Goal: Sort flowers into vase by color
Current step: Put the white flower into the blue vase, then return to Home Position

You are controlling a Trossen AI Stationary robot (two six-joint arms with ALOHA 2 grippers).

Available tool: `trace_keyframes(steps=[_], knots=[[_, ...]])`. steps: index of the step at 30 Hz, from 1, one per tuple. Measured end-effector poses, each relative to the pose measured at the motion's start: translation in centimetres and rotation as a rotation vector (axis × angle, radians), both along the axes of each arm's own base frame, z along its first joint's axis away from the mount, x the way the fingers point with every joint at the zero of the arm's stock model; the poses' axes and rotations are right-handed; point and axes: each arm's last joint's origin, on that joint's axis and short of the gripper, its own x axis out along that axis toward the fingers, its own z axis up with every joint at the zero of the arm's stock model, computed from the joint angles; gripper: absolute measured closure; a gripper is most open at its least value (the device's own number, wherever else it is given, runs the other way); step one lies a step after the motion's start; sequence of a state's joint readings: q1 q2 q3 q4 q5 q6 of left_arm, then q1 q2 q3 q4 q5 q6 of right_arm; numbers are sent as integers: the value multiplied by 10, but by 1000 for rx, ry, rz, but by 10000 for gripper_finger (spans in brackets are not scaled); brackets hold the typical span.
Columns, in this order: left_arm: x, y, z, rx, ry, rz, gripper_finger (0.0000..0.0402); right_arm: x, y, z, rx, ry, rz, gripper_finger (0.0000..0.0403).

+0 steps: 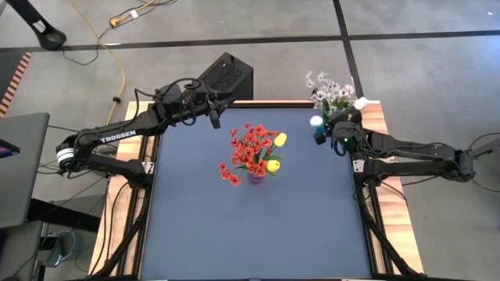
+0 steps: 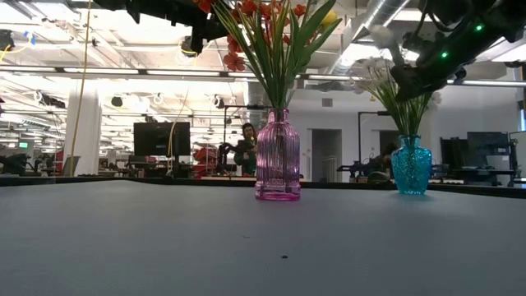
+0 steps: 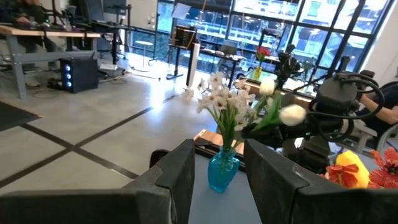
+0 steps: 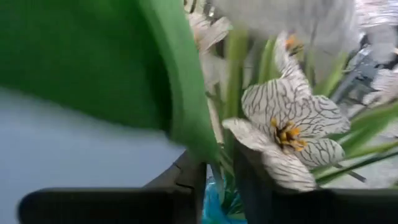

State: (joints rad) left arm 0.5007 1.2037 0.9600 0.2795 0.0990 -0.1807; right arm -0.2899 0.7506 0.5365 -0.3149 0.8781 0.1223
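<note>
Nearest in the low view, the pink vase [image 2: 277, 156] stands upright at the table's [image 1: 258, 226] centre, carrying red small-blossom bunches [image 1: 248, 150] and yellow tulips [image 1: 275, 153], stems vertical, heads fanning outward. Behind it, at the far right corner, the teal vase [image 2: 411, 165] holds white tulips [image 3: 281, 99] and a spray of tiny white-lilac blossoms [image 1: 328, 87], stems upright. The right gripper [image 1: 337, 131] hangs directly above the teal vase; its fingers are slightly parted with green stems and leaf between them, though contact cannot be confirmed. The left gripper [image 1: 214, 117] is raised over the far edge, fingers spread, holding nothing.
</note>
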Motion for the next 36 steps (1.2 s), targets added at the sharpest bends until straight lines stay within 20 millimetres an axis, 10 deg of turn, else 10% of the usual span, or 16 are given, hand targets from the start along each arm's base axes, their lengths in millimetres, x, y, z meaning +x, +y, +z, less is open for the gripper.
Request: trace_keyframes(steps=[15,36], knots=[[0,0,0,0,0,0,274,-9,5,23,227,26,99,192],[1,-1,0,10,7,-53,274,-20,22,91,673,-223,503,179]])
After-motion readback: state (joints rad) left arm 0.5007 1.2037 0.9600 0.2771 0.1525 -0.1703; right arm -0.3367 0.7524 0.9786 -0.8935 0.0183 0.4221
